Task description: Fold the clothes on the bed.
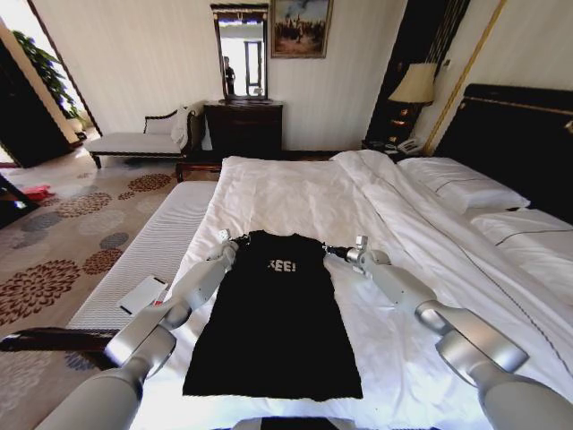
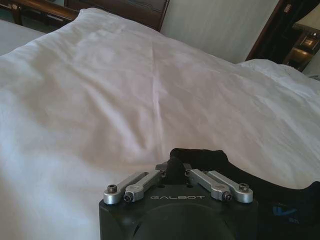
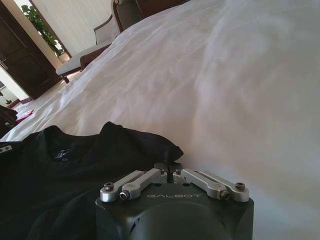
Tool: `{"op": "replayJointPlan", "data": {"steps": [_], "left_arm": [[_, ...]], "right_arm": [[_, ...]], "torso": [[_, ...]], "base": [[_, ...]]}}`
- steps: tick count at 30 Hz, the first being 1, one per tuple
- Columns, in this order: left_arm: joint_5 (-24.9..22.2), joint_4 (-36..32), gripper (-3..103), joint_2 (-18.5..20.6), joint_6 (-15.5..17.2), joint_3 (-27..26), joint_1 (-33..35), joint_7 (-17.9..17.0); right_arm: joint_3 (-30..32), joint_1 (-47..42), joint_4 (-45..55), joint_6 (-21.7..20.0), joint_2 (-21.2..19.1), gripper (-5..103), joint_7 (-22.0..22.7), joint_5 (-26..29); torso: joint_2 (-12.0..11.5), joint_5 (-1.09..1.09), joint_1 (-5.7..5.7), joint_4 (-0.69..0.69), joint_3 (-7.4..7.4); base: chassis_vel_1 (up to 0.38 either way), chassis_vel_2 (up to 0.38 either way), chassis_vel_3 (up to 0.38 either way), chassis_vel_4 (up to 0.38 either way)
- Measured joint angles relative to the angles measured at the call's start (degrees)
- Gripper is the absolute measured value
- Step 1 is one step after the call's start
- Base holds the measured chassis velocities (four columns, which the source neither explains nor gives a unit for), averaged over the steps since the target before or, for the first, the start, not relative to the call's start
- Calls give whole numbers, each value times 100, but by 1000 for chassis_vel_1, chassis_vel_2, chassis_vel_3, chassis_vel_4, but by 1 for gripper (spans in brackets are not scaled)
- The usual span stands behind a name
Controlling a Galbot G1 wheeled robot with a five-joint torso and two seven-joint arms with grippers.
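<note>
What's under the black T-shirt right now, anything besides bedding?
The black T-shirt lies flat on the bed's white duvet, which shows all round its edges. What is beneath the shirt's middle is covered. The left gripper and right gripper pinch its shoulders.

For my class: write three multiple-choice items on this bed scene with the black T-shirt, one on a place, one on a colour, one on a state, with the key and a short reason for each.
1. Where are the two tools?
A. At the shirt's two upper corners
B. Both at the hem
C. On the pillows

2. What colour is the lettering on the shirt's chest?
A. Red
B. White
C. Yellow

3. How does the shirt lie?
A. Rolled into a ball
B. Hanging off the bed
C. Spread flat, sleeves tucked in

Key: 1 A, the left tool and right tool sit at the top corners of the T-shirt, each shut on black fabric in its wrist view. 2 B, the lettering is white. 3 C, it forms a narrow flat panel on the bed.
</note>
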Motion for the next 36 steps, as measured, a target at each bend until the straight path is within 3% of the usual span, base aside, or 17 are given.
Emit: {"op": "replayJointPlan", "data": {"steps": [2, 9, 15, 22, 36], "left_arm": [[1, -6, 2, 0, -38, -30, 19, 0], [0, -150, 1, 90, -47, -114, 91, -24], [-149, -427, 1, 310, -150, -179, 62, -42], [-249, -414, 1, 311, -222, -215, -133, 8], [-119, 713, 1, -255, -462, -118, -889, 324]], "right_arm": [[0, -3, 46, 3, 4, 1, 22, 2], [1, -32, 183, 6, -28, 1, 70, 33], [10, -7, 368, 233, -95, 1, 135, 22], [-33, 154, 393, 431, -94, 1, 152, 101], [-238, 765, -585, 625, 653, 1, 56, 88]], "torso": [[0, 0, 0, 0, 0], [0, 0, 0, 0, 0], [0, 1, 0, 2, 0], [0, 1, -1, 1, 0], [0, 1, 0, 0, 0]], "base": [[0, 0, 0, 0], [0, 0, 0, 0], [0, 0, 0, 0], [0, 0, 0, 0], [0, 0, 0, 0]]}}
